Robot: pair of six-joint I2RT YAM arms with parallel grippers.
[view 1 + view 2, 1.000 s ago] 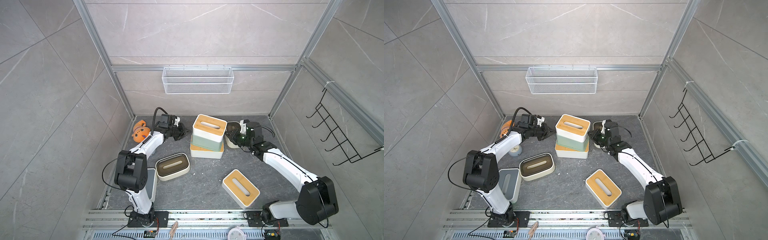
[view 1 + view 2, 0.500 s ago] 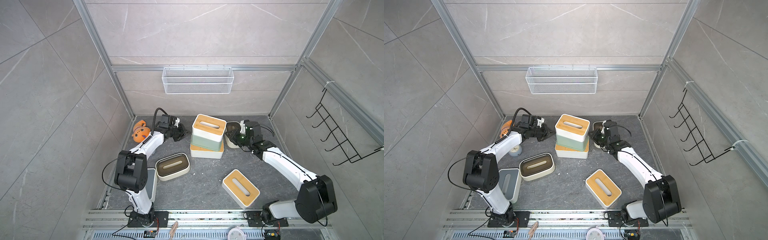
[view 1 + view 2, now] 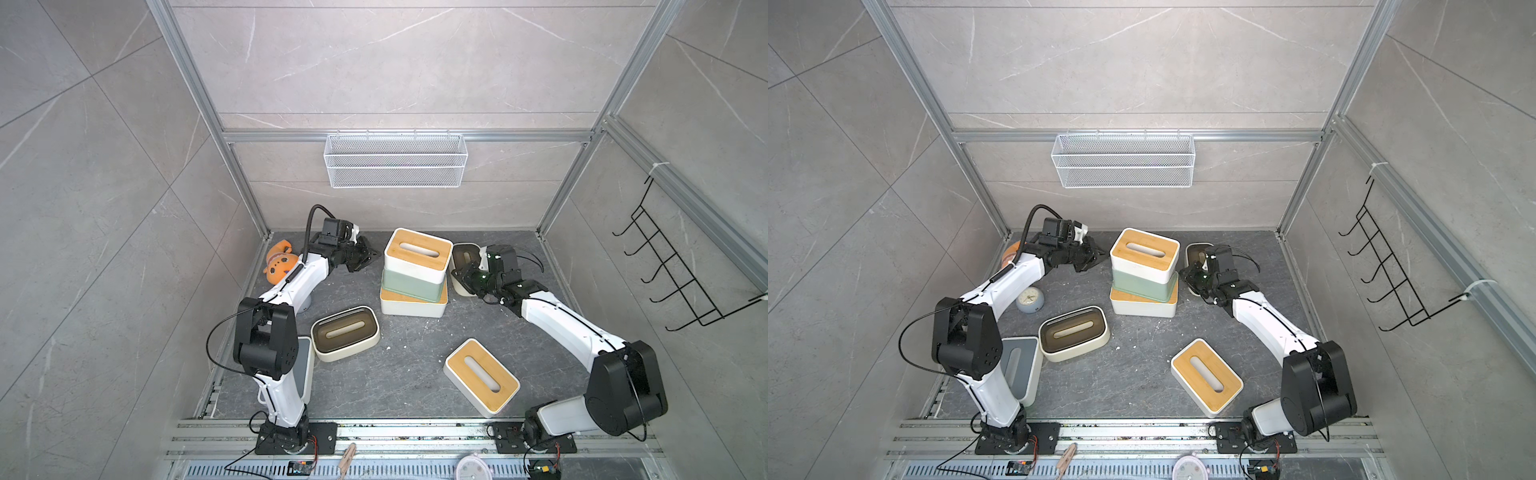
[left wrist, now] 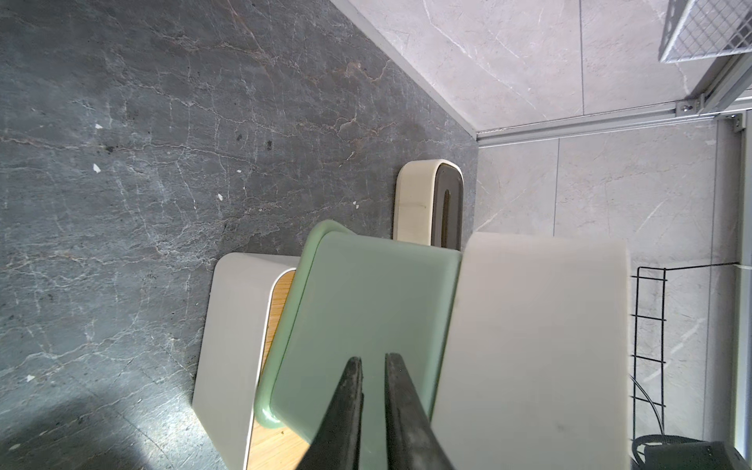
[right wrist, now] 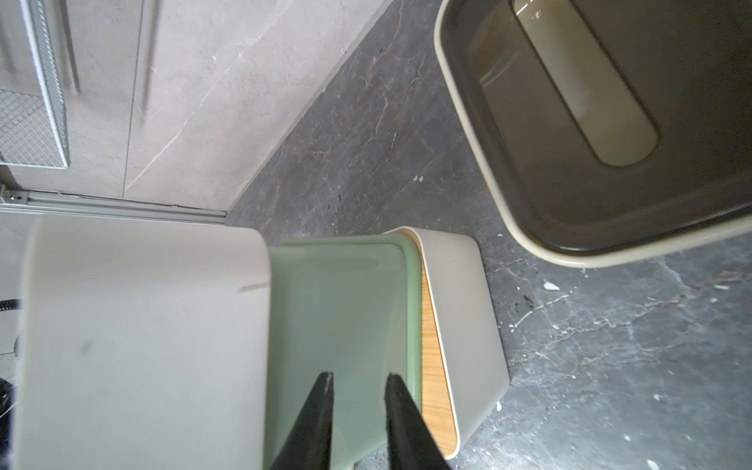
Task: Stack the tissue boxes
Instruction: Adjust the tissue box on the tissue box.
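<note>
Tissue boxes [image 3: 417, 254] number seven on the worktop [image 3: 407, 357]. Three form a stack [image 3: 1144, 286] toward the back: a bamboo-lidded base box [image 3: 413, 308], the green box [image 3: 409, 286] lying askew on it, and a bamboo-lidded top box [image 3: 1144, 251]. Four lie loose: a third bamboo box [image 3: 482, 376] in front, one cream box [image 3: 345, 332] at front left, a second cream box [image 3: 462, 254] behind the right claw [image 5: 358, 376], and a grey-lidded box [image 3: 1017, 365] by the left arm's base. The right claw and the left claw [image 4: 369, 358] flank the stack, both aimed at the green box's ends, apparently to push it square. Whether they touch it I cannot tell. Each claw is nearly closed and grips nothing.
</note>
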